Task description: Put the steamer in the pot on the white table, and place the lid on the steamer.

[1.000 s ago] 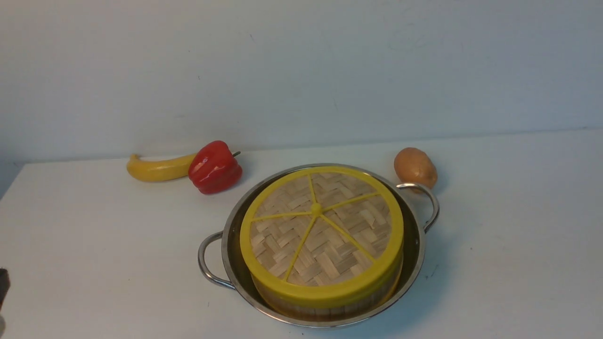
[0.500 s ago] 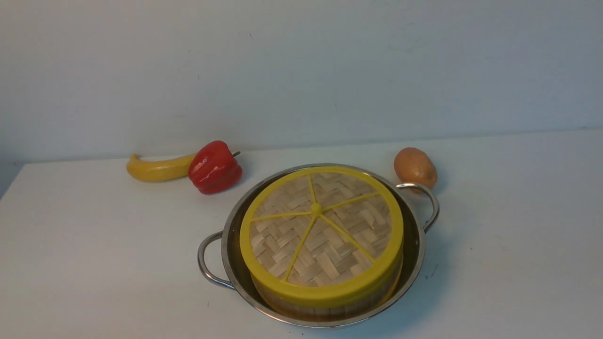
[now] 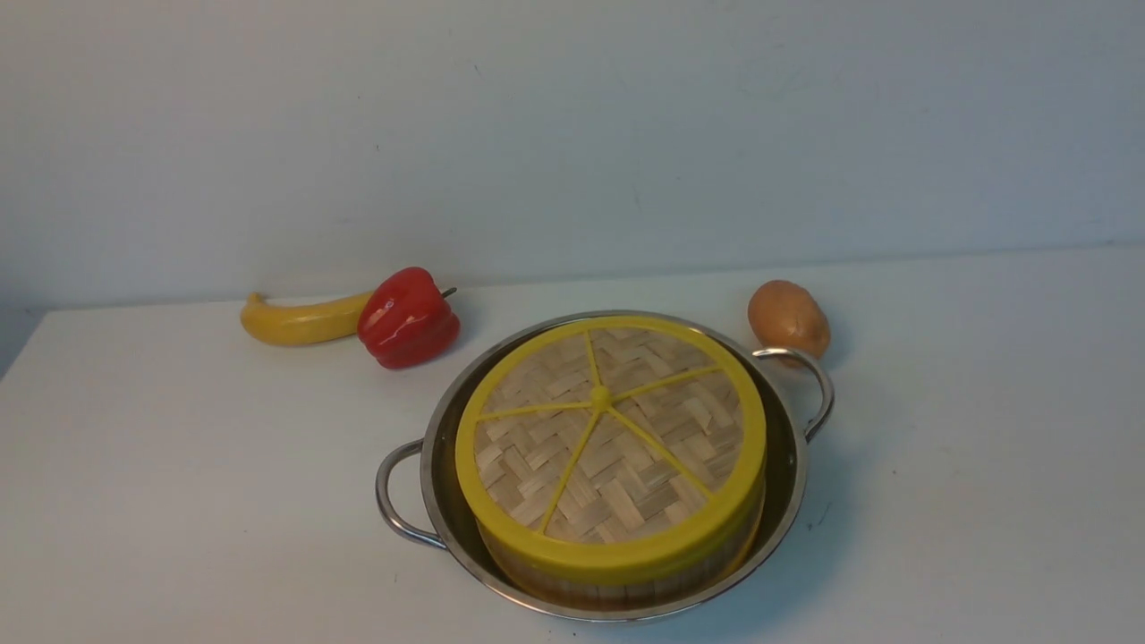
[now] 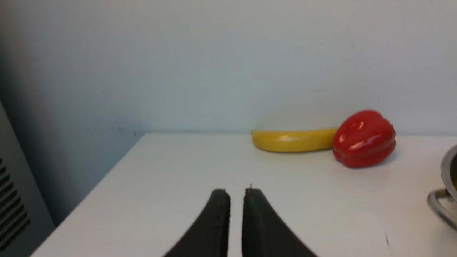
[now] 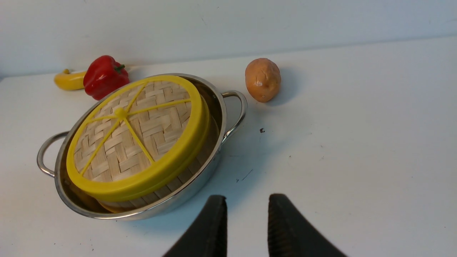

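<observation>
The shiny pot (image 3: 793, 483) stands on the white table (image 3: 179, 501), front of middle. Inside it sits the steamer (image 3: 617, 592); only a strip of its pale wooden wall shows. The woven lid (image 3: 608, 447), with yellow rim and spokes, lies on the steamer, slightly tilted. Neither gripper appears in the front view. My left gripper (image 4: 237, 192) is over bare table left of the pot's handle (image 4: 438, 205), fingers nearly touching, nothing between them. My right gripper (image 5: 247, 200) is open and empty, near the table's front, right of the pot (image 5: 218, 107) and lid (image 5: 135, 135).
A banana (image 3: 295, 322) and a red pepper (image 3: 407, 317) lie at the back left by the wall. A potato (image 3: 787, 317) rests just behind the pot's right handle. The table's left edge (image 4: 89, 189) runs close to my left gripper.
A dark piece of my left arm at the front view's lower left edge has slipped out of view. Pot, steamer and lid have not moved.
</observation>
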{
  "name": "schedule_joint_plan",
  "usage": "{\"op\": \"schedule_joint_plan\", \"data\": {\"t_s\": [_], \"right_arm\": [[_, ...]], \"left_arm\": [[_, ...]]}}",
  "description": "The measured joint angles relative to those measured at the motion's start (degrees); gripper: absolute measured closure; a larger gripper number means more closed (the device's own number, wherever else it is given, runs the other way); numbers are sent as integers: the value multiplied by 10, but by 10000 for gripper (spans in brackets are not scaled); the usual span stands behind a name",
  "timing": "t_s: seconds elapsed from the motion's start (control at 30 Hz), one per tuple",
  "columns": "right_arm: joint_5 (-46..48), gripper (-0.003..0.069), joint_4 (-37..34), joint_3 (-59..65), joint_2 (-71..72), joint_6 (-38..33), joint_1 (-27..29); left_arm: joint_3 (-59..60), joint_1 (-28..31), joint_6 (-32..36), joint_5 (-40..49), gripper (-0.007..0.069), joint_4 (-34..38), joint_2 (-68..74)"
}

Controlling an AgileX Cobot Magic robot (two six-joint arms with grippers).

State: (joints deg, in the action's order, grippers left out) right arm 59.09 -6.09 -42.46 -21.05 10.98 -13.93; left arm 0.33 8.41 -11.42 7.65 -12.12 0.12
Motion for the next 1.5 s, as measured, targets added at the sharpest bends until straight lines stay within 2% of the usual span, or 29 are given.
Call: {"op": "schedule_joint_plan", "data": {"t_s": [0.03,0.07,0.13,0.23,0.33,0.93,1.1,1.23,1.37,1.5], "right_arm": [[0,472,0,0,0,0,0],[0,468,0,0,0,0,0],[0,463,0,0,0,0,0],[0,458,0,0,0,0,0],[0,453,0,0,0,0,0],[0,420,0,0,0,0,0],[-13,420,22,3,0,-34,8],[-154,419,49,59,17,-95,89],[-289,419,57,168,69,-105,154],[-348,419,51,262,123,-103,193]], "left_arm": [[0,0,7,1,571,13,0],[0,0,63,9,564,62,0],[0,0,128,17,561,102,0],[0,0,197,20,559,131,0],[0,0,225,21,554,140,0],[0,0,236,22,541,143,-1],[0,0,236,22,541,143,-1],[0,0,236,22,536,143,-1],[0,0,236,22,530,143,-1],[0,0,236,22,522,143,-1]]}}
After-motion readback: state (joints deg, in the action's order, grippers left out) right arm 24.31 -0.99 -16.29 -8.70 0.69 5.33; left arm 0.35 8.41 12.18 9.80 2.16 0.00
